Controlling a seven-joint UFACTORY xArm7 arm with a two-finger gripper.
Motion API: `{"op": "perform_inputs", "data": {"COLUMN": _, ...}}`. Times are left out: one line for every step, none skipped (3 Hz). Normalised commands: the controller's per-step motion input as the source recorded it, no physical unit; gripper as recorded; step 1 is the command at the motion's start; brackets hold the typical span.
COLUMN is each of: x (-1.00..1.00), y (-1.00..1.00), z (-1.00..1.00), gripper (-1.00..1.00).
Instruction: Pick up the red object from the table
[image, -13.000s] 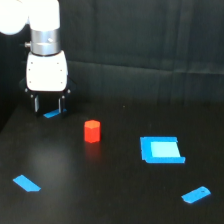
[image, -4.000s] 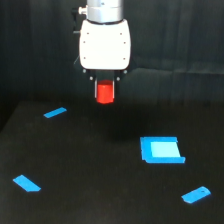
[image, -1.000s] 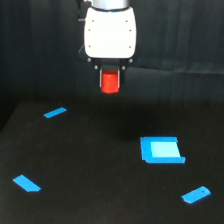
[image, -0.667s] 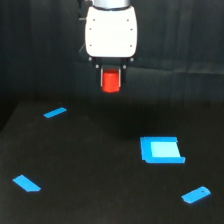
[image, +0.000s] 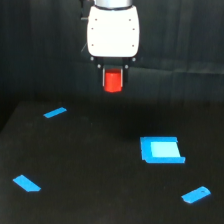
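Black table (image: 75, 190); red object (image: 114, 81) in end effector (image: 114, 86)

The red object (image: 113, 82) near the top centre is bright red-orange. The gripper (image: 113, 80) has a white body with dark fingers. The table (image: 90, 170) is matte black. Four flat pieces are blue; the square piece (image: 161, 150) at right has a paler centre.

Gripper (image: 113, 82) holds red object (image: 113, 82) between its fingers, well above the table (image: 100, 170). On the table: square piece (image: 161, 150) at exterior view's right; strips far-left (image: 55, 112), near-left (image: 27, 183), near-right (image: 196, 194).
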Motion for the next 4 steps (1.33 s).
{"op": "perform_inputs", "data": {"x": -0.02, "y": 0.02, "z": 0.1, "gripper": -0.96}}
{"op": "perform_inputs", "data": {"x": 0.08, "y": -0.01, "z": 0.03, "gripper": -1.0}}
{"op": "perform_inputs", "data": {"x": 0.05, "y": 0.04, "z": 0.06, "gripper": -0.98}}
{"op": "perform_inputs", "data": {"x": 0.06, "y": -0.02, "z": -0.02, "gripper": -0.9}}
